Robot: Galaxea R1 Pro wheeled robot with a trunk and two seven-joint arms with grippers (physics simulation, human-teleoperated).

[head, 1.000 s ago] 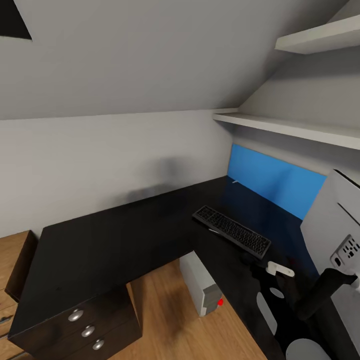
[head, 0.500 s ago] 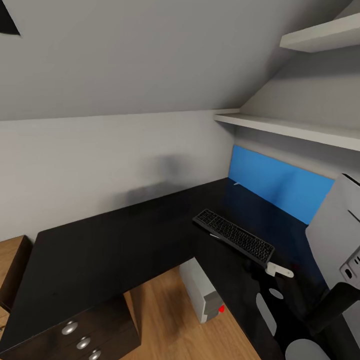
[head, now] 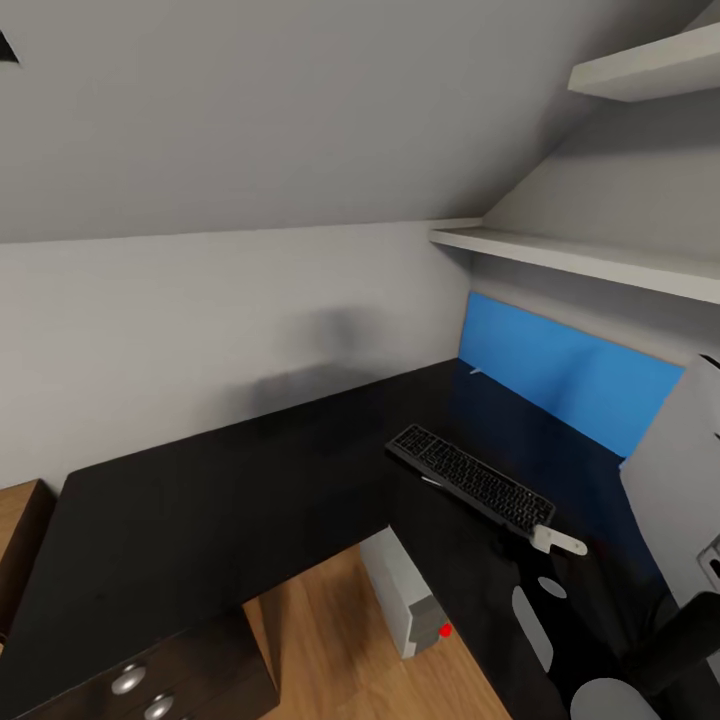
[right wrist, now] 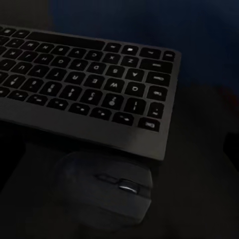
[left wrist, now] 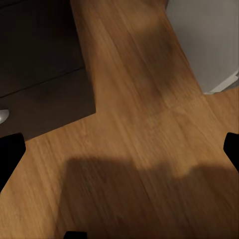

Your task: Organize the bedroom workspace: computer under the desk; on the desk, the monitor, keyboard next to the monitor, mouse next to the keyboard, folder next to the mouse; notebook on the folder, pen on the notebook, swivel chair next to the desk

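The glossy black L-shaped desk (head: 220, 500) fills the head view. On its right wing lies the dark keyboard (head: 470, 480), and past it the monitor (head: 675, 470) shows its light-grey back. The light-grey computer (head: 405, 590) stands on the floor under the desk. My right arm (head: 690, 640) reaches in at the lower right. In the right wrist view the dark mouse (right wrist: 104, 194) lies against the keyboard (right wrist: 84, 84), under my right gripper (right wrist: 119, 149), which is open. My left gripper (left wrist: 119, 149) hangs open over the wooden floor (left wrist: 134, 149). The folder, notebook and swivel chair are out of view.
A blue back panel (head: 560, 375) lines the desk's right wing, with white shelves (head: 580, 255) above it under the sloping ceiling. Dark drawers with silver knobs (head: 128, 680) sit under the desk's left end. The drawer unit (left wrist: 40, 74) and the computer's side (left wrist: 204, 40) flank the floor strip.
The head camera has shifted, so the drawers slide down out of the lower left and the monitor moves toward the right edge. The keyboard and computer stay where they were.
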